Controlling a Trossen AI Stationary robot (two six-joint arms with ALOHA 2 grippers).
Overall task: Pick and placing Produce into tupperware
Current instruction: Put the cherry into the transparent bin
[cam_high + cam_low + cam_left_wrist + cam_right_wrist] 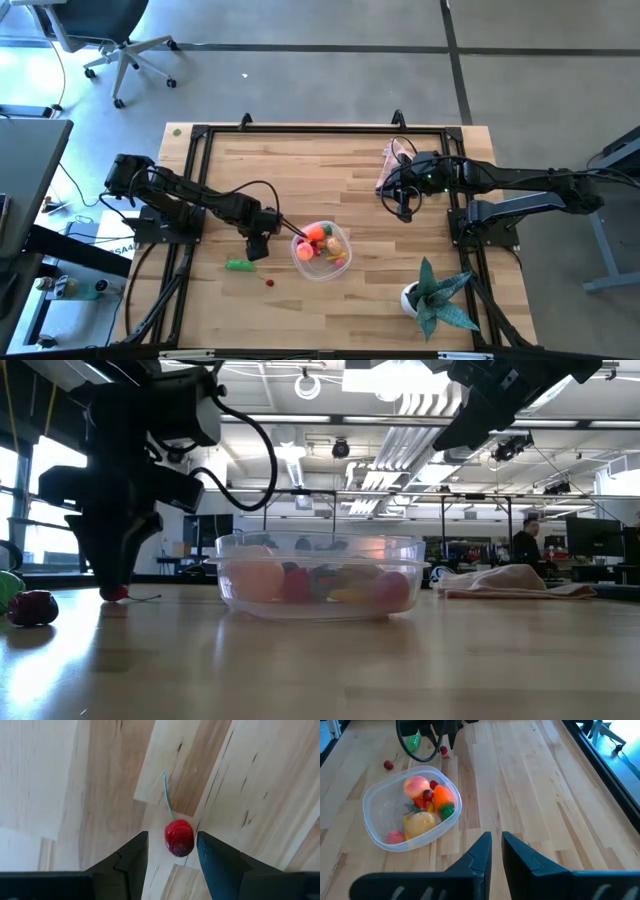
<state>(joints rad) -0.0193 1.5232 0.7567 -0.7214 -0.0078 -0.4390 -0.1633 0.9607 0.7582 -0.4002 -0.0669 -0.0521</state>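
The clear tupperware point(338, 262) sits mid-table and holds an orange carrot point(443, 796), a pink ball point(416, 784), a tan ball point(420, 823) and other pieces. A red berry with a stem point(179, 837) lies on the wood left of it. My left gripper point(172, 839) points down over this berry, open, one finger on each side, not touching it. A second red berry point(269, 282) and a green pod point(238, 265) lie nearer the table's left front. My right gripper point(496, 842) hangs shut above the table's right side, holding nothing.
A pink cloth point(392, 165) lies at the back right beside the right arm. A teal spiky plant in a white pot point(432, 296) stands at the front right. A black frame point(300, 130) runs along the table's edges. Bare wood stretches behind the tupperware.
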